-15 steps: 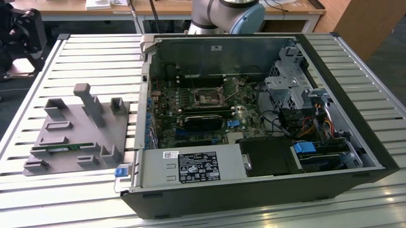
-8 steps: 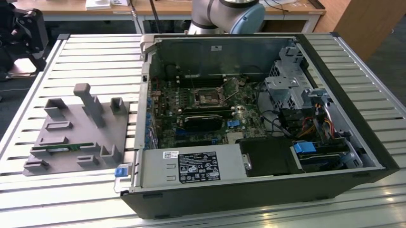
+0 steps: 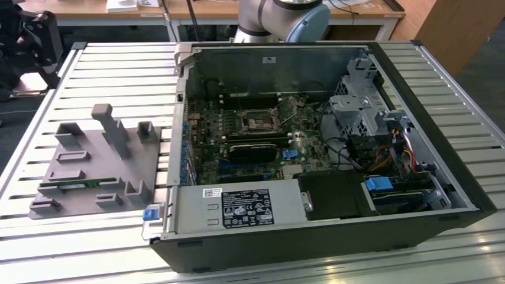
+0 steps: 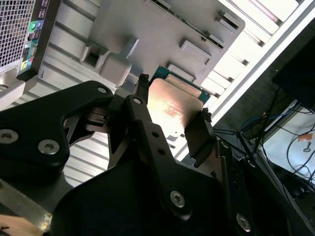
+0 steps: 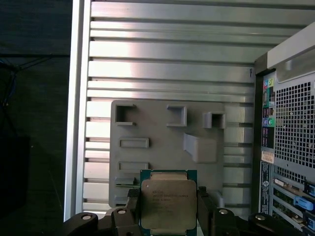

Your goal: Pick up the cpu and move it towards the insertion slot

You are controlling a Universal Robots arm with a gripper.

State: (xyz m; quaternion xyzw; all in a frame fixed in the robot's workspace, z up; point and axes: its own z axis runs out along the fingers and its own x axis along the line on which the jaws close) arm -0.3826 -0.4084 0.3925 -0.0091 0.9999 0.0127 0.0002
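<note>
Cpu [image 5: 166, 204] clamped in hand [image 5: 168, 195], held over grey holder [image 5: 167, 137] on desk [image 5: 162, 73]. Pickup looks done; insertion slot [image 3: 259, 121] inside computer case [image 3: 316, 248] not reached.

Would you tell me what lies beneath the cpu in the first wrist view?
Beneath the cpu, clamped in the hand, lies the grey fixture on the slatted table; the fixture area directly under the chip is covered.

Your grey plastic fixture block [image 3: 99, 168] lies on the slatted metal surface [image 3: 118, 77], at the exterior view's left of the open black computer case [image 3: 442, 148]; the flat silver cpu [image 5: 166, 204] sits over the block, between the pincer's [image 5: 168, 196] fingers.
</note>
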